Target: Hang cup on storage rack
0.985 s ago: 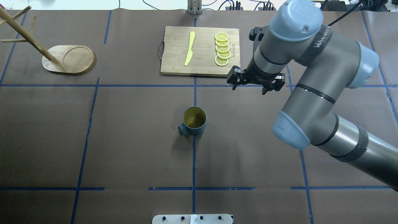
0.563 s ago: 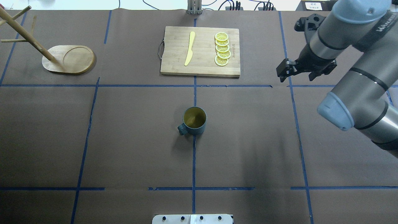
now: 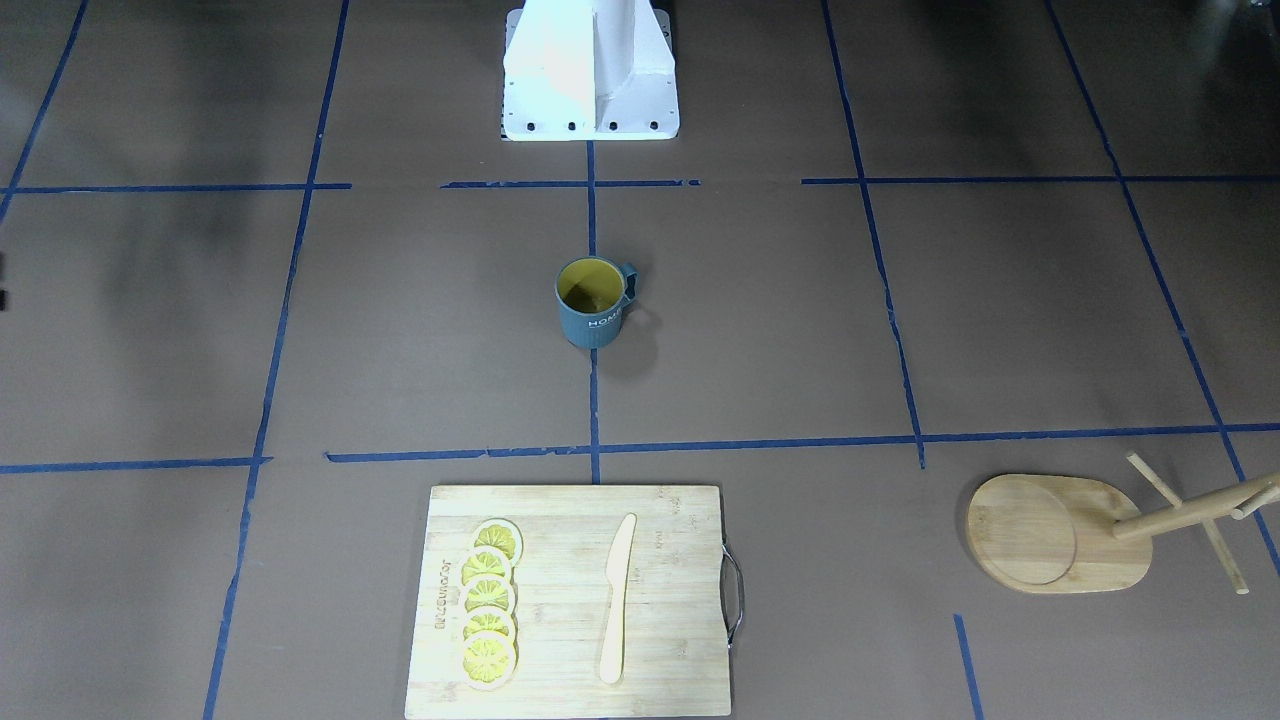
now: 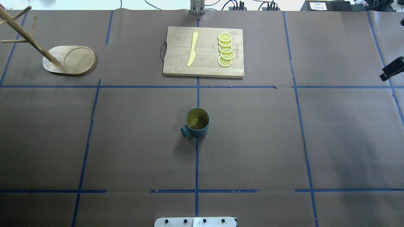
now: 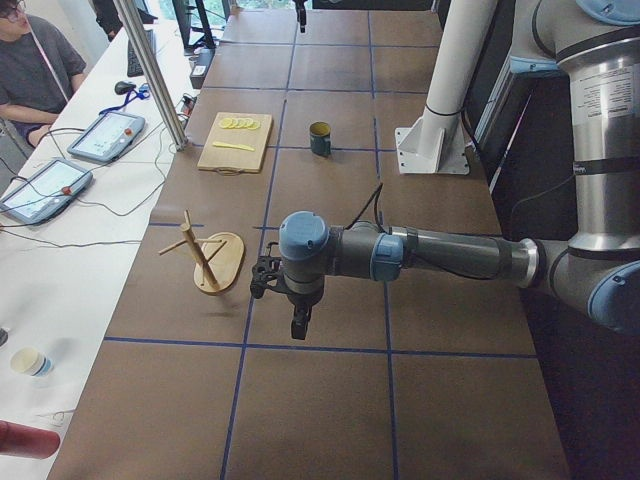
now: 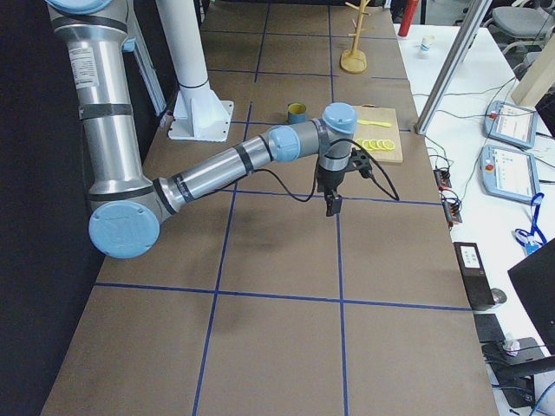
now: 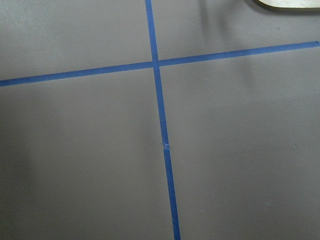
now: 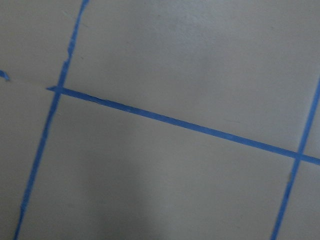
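Note:
The dark teal cup with a yellow inside stands upright mid-table, alone, its handle toward the robot's left; it also shows in the front view. The wooden storage rack stands at the far left corner, its pegs bare. My right gripper hangs over bare table far to the cup's right; only a black tip shows at the overhead view's right edge, and the gripper is open. My left gripper hangs near the rack's base, seen only from the side; I cannot tell its state.
A bamboo cutting board with lemon slices and a yellow knife lies at the table's far middle. The robot's white base is at the table's near edge. A corner of the rack's base shows in the left wrist view.
My right arm has swung away to the right, from beside the cutting board to the overhead view's right edge. The cup and rack have not moved.

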Tool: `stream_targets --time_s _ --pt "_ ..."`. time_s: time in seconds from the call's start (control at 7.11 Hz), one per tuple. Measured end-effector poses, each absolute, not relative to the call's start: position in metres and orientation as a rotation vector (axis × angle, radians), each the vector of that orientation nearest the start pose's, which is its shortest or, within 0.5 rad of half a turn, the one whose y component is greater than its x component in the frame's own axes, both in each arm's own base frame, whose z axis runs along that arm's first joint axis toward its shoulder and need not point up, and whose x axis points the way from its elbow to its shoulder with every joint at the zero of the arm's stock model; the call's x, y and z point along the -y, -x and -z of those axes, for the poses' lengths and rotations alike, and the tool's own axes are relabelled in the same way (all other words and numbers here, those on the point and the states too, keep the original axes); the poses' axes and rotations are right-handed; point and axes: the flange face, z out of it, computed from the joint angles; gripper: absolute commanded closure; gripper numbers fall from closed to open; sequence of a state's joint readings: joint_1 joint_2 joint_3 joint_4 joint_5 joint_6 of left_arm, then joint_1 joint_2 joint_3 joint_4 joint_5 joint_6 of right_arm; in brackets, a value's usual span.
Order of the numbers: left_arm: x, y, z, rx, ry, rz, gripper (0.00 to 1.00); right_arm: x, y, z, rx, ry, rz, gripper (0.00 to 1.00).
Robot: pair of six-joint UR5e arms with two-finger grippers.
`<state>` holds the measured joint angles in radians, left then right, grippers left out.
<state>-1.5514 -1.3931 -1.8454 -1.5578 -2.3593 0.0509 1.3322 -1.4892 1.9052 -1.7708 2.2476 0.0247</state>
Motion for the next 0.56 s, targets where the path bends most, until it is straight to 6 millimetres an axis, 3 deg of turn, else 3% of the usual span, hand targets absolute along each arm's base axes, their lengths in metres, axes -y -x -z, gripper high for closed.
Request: stream_targets --time_s 0.28,0.56 --pt "0.422 0.054 -0.604 -0.787 -0.095 -0.102 0.0 0.472 -0.023 -0.563 0.675 -0.095 0.338 0.0" --pt "0.433 0.054 -0.589 -0.785 -0.16 -0.125 0.0 0.44 -0.055 -0.62 0.675 -0.056 0.343 0.0"
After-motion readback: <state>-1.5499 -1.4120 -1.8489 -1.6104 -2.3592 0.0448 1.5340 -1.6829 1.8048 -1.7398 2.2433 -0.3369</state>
